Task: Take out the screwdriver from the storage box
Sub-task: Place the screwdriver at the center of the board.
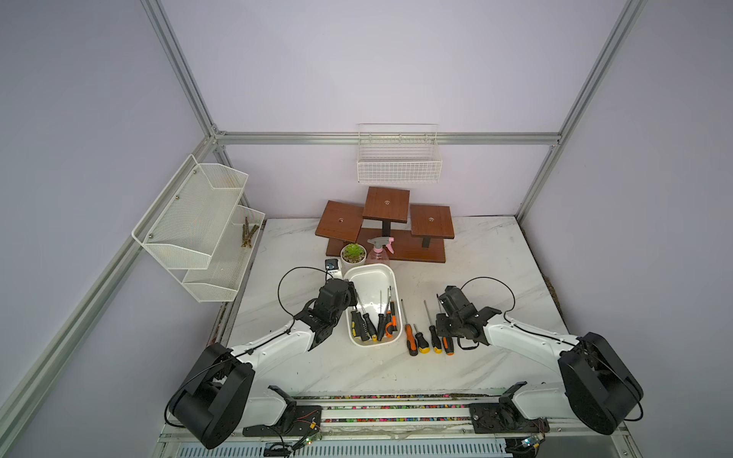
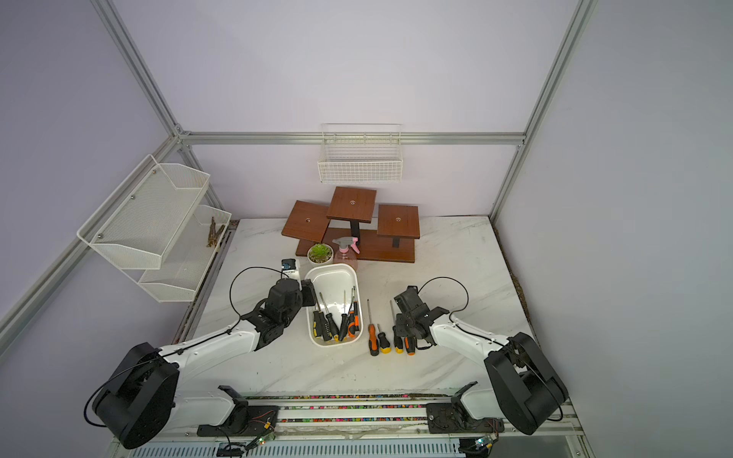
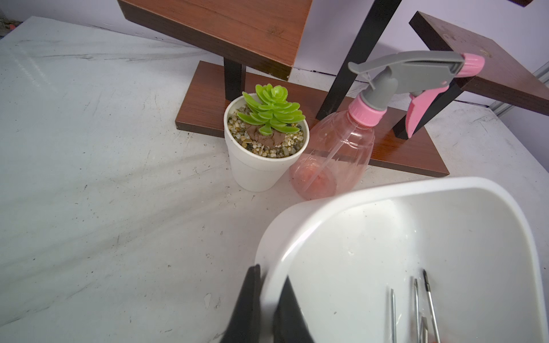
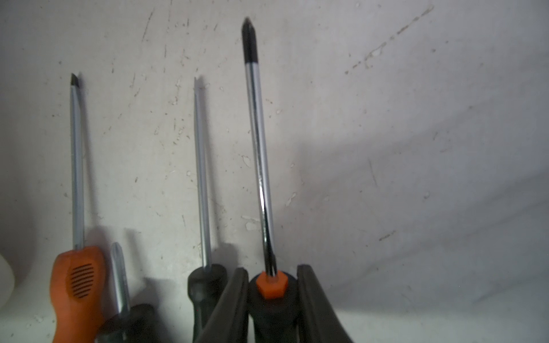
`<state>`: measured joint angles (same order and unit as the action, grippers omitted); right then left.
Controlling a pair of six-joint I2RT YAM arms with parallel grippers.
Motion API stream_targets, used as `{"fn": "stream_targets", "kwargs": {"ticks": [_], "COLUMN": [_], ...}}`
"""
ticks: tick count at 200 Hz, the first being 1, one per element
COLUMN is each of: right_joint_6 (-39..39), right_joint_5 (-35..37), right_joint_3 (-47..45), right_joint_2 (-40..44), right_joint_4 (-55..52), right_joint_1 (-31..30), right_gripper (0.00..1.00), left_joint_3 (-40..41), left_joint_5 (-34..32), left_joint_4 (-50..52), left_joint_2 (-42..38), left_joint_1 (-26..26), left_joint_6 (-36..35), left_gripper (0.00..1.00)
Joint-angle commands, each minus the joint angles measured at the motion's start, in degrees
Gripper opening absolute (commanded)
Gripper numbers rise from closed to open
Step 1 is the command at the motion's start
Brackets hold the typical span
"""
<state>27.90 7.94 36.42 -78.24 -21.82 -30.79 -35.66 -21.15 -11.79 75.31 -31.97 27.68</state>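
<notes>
Screwdriver [image 4: 258, 142] with a black handle and orange collar is clamped between the jaws of the right gripper [image 4: 272, 276], at the right end of a row with three other screwdrivers [image 1: 411, 337] on the marble table [image 1: 496, 257], just right of the storage box [image 1: 371, 282]. Further screwdrivers [image 1: 371, 323] lie in the box's near end, and the left gripper [image 3: 270, 273] is pinched on its left rim. Behind the box stand a potted succulent [image 1: 353, 253] and a pink spray bottle [image 1: 378, 255]
</notes>
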Motion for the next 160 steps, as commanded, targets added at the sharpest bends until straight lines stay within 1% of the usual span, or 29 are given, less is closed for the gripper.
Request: {"fn": "stream_targets", "kwargs": {"ticks": [1, 33, 63, 81, 118, 160], "right_joint_6": [-0.6, -0.6, -0.6, -0.6, -0.6, -0.5], "right_joint_5": [-0.5, -0.7, -0.7, -0.6, -0.7, -0.8], "right_joint_3": [0.1, 0.3, 0.3, 0.2, 0.1, 0.1], "right_joint_2": [-0.6, -0.9, -0.8, -0.5, -0.4, 0.0], "right_joint_4": [1.5, 1.4, 1.3, 1.3, 1.3, 1.1], "right_joint_1": [0.4, 0.5, 0.4, 0.4, 0.5, 0.5], "right_gripper": [0.19, 0.25, 0.32, 0.32, 0.38, 0.39], "left_joint_3": [-0.2, -0.1, 0.0, 0.0, 0.0, 0.1], "left_joint_5": [0.3, 0.3, 0.4, 0.4, 0.3, 0.3], "left_joint_4": [-1.8, -1.8, -1.9, -1.9, -1.9, -1.9], "left_joint_2": [-0.3, -0.3, -0.4, -0.4, -0.5, -0.5], "left_joint_1": [-0.2, -0.2, -0.2, -0.2, -0.3, -0.3], "left_joint_6": [-0.7, -0.7, -0.7, -0.7, -0.7, -0.7], "left_gripper": [0.00, 0.00, 0.00, 0.00, 0.00, 0.00]}}
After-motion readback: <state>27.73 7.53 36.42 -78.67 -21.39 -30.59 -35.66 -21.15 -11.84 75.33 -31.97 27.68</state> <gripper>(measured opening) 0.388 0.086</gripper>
